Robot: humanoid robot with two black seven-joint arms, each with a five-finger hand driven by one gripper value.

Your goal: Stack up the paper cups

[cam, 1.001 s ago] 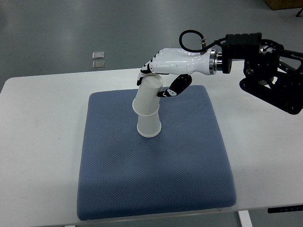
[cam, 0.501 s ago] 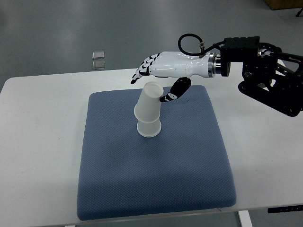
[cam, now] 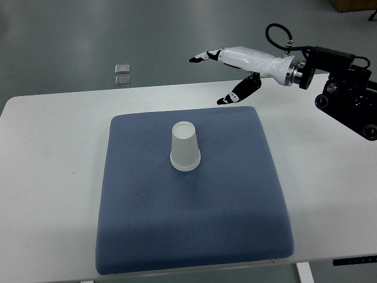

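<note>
Two white paper cups (cam: 184, 146) stand upside down, one nested over the other, on the blue mat (cam: 188, 224) near its upper middle. My right hand (cam: 213, 75) hovers up and to the right of the stack, above the mat's far edge. Its fingers (cam: 203, 56) are spread, the thumb (cam: 235, 93) points down, and it holds nothing. It is well apart from the cups. The left arm does not show.
The blue mat lies on a white table (cam: 47, 177). Two small square objects (cam: 122, 74) sit on the grey floor beyond the table's far edge. The right arm's black frame (cam: 347, 97) stands over the table's right end.
The upper cup has dropped straight down over the lower one, from a tilted perch. My right hand let go, opened and pulled back up and to the right.
</note>
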